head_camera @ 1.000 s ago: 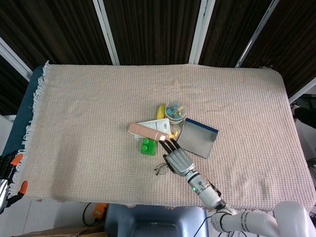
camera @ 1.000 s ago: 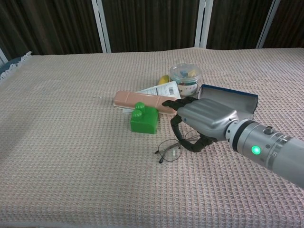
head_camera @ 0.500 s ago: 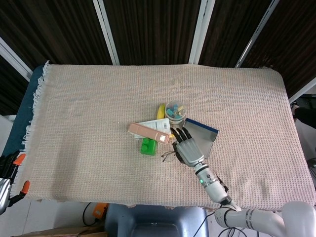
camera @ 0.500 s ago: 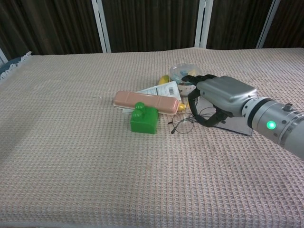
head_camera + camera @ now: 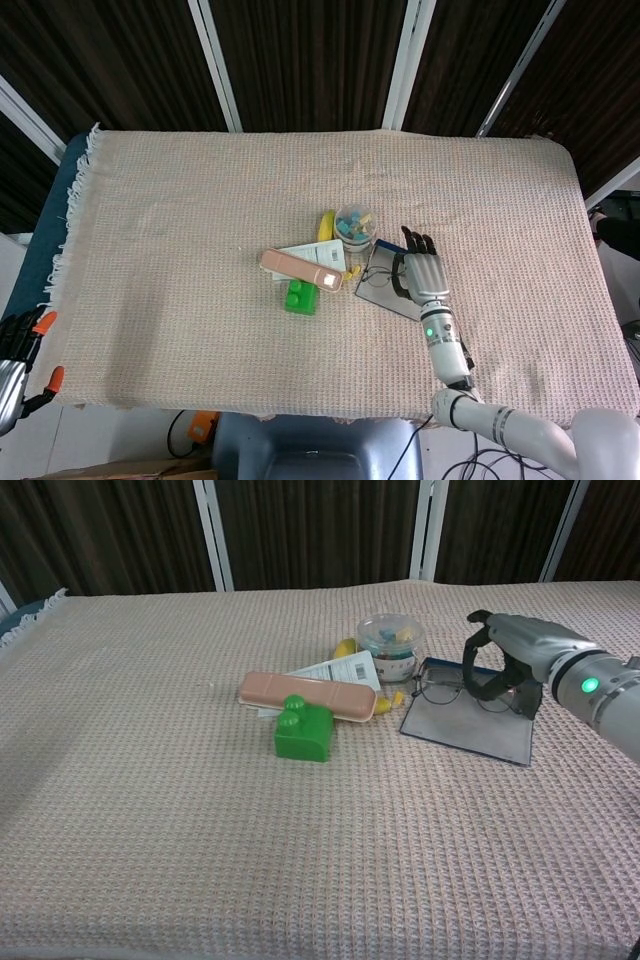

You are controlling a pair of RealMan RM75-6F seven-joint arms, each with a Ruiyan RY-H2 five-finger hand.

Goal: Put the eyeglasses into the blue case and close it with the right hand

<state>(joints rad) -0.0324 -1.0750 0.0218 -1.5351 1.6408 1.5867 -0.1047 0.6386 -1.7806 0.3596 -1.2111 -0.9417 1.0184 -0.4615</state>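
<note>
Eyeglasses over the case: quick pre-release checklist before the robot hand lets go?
1. Eyeglasses held by the right robot hand: ok, fingers curl around the frame.
2. Blue case open, grey lining facing up: ok.
3. Eyeglasses over the case: ok, they sit above its far end in the chest view.
4. Eyeglasses resting on the lining: cannot tell; contact is not visible.
5. Temples folded so the lid can close: cannot tell.
6. Clutter clear of the case: ok; the plastic jar stands just beyond its far corner, the green block and pink case lie to its left.
</note>
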